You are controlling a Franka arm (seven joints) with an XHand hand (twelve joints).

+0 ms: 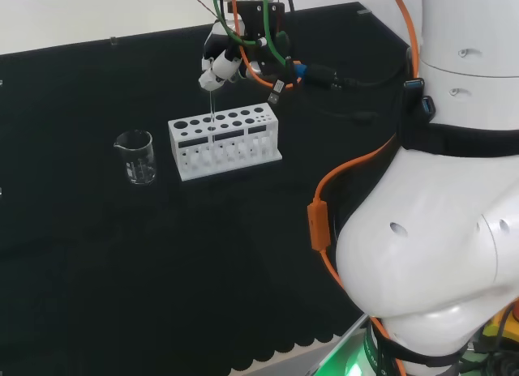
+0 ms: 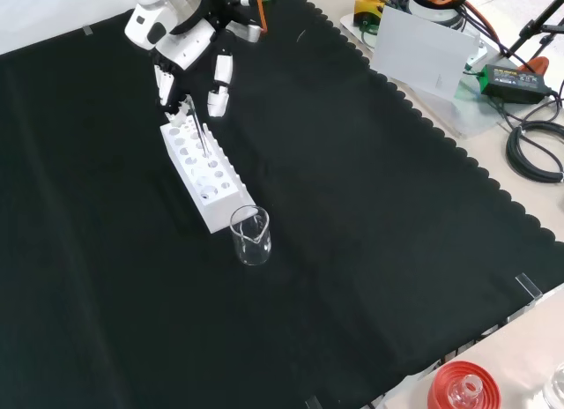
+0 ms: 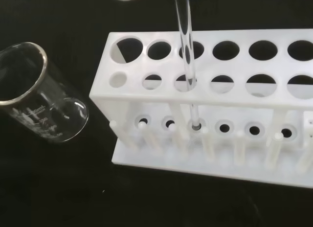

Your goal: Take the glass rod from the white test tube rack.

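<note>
Wrist view: thin clear glass rod (image 3: 185, 41) passes down through a hole in the top plate of the white plastic test tube rack (image 3: 210, 104), third hole from the rack's beaker end, lower tip seated in the socket of the base plate. This seating is not legible from the other two cameras.

Head view: black and white robot hand (image 1: 220, 66) sits above the rack (image 1: 225, 141), fingers curled in and pinching the rod's (image 1: 211, 108) upper end. Rod long axis near vertical, top at the fingers, bottom in the rack.

Front view: hand (image 2: 189, 61) at the rack's (image 2: 204, 175) far end; rod (image 2: 200, 136) appears as a faint slanted line from the fingers into the rack.

Surroundings: clear glass beaker (image 1: 136, 155) upright on the black cloth (image 1: 122, 271), just beside the rack's left end in the head view, apart from it. Front view also shows a red ribbed ring stand (image 2: 463, 384) at the bench edge, well apart from the rack.
</note>
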